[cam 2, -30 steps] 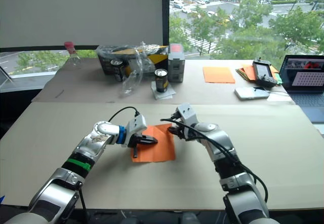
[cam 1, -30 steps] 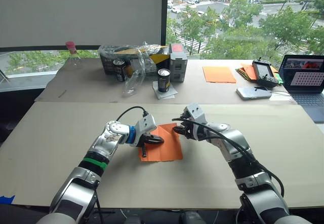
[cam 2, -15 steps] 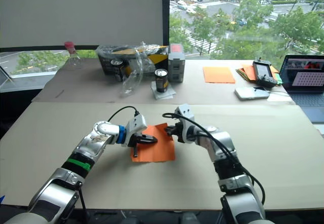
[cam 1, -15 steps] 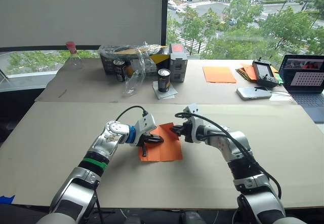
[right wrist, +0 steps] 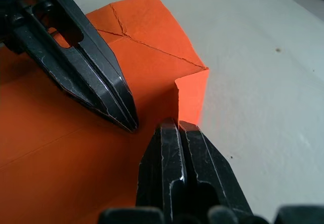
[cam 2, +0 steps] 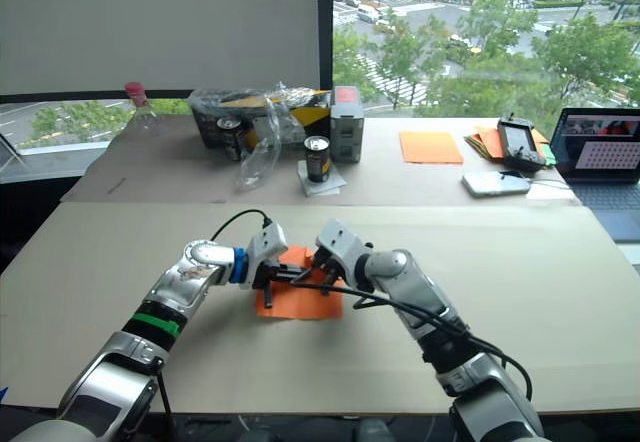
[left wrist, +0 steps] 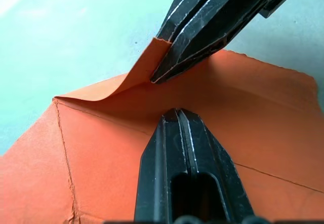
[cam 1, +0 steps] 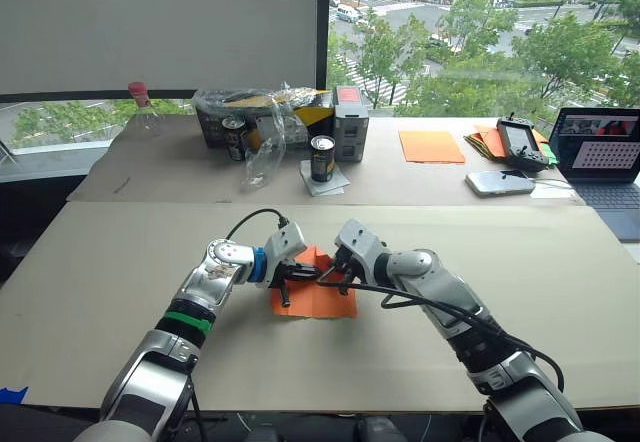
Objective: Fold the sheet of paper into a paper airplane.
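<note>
The sheet of paper (cam 1: pixel 318 295) lies flat on the near table (cam 1: pixel 120 282), about midway between that table's left and right edges and closer to its far edge than to its near one. It carries several crease lines, among them a long straight crease and two diagonals meeting near one corner, but in the main it is one flat layer. One corner is lifted and curled over toward the middle of the sheet: the right gripper (left wrist: pixel 172 64) has its two fingers closed together on that raised corner. The left gripper (right wrist: pixel 129 122), its fingers pressed together with nothing between them, rests its tip on the sheet just beside the lifted flap, apparently pinning the paper while the corner is turned. As a judgement, the task is at an early stage: pre-creasing appears done and a first corner fold is in hand, whereas the flap has not yet been flattened and no pointed nose, wing or layered wedge is formed. On the far table, well apart from the work, stand a can (cam 1: pixel 323 158), a clear plastic wrapper (cam 1: pixel 262 132) in front of boxes, a paler orange sheet (cam 1: pixel 432 146), a stack of coloured papers (cam 1: pixel 492 142) and, at the right edge, a laptop (cam 1: pixel 603 152).
</note>
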